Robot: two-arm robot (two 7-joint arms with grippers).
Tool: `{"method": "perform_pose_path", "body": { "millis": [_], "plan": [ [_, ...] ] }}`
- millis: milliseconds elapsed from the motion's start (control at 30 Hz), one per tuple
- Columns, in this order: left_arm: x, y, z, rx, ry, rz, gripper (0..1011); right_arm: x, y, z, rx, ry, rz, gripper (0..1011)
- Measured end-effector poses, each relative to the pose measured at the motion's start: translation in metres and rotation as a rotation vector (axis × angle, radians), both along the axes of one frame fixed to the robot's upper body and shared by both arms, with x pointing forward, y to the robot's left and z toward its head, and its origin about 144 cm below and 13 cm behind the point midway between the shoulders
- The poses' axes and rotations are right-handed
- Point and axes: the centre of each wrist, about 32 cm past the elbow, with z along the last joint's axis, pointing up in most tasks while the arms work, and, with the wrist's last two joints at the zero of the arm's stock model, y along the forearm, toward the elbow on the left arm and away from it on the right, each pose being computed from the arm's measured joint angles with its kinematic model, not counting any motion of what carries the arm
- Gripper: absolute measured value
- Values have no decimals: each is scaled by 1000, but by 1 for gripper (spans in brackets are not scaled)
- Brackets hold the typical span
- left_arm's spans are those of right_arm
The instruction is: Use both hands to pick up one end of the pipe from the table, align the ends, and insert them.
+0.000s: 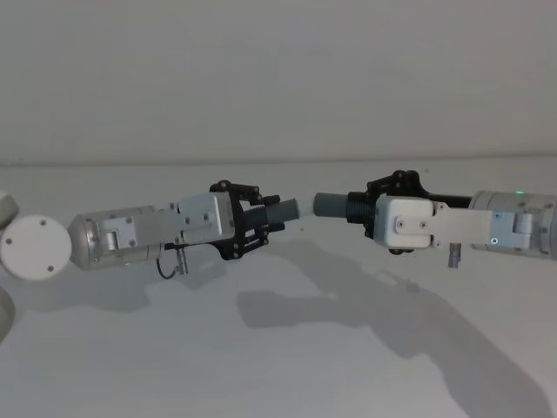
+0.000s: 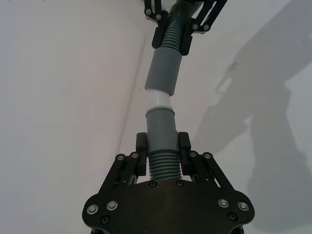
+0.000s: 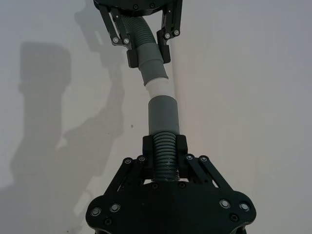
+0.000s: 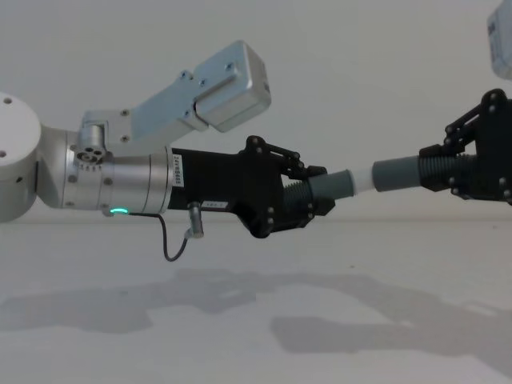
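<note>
Hovering above the worktop, both end effectors carry pipe pieces. Left end effector is clamped on the left pipe piece, whose whitish tip meets the mouth of the right pipe piece. Right end effector is clamped on that piece's ribbed section.

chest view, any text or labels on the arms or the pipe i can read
Left arm: a small white label with dark print on the black section behind the left hand, too small to read.
A second small white label lower on the same arm, also unreadable.
Pipe pieces, right hand and table: no text or signs.
</note>
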Motion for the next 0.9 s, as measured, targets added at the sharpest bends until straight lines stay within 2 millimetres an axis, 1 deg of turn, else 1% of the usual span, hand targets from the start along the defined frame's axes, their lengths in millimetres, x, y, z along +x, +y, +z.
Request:
{"method": "perform_pose_path", "body": {
  "millis": [900],
  "plan": [
    [0,0,0,0,0,0,345,5,0,-2,7,9,15,244]
  ]
}}
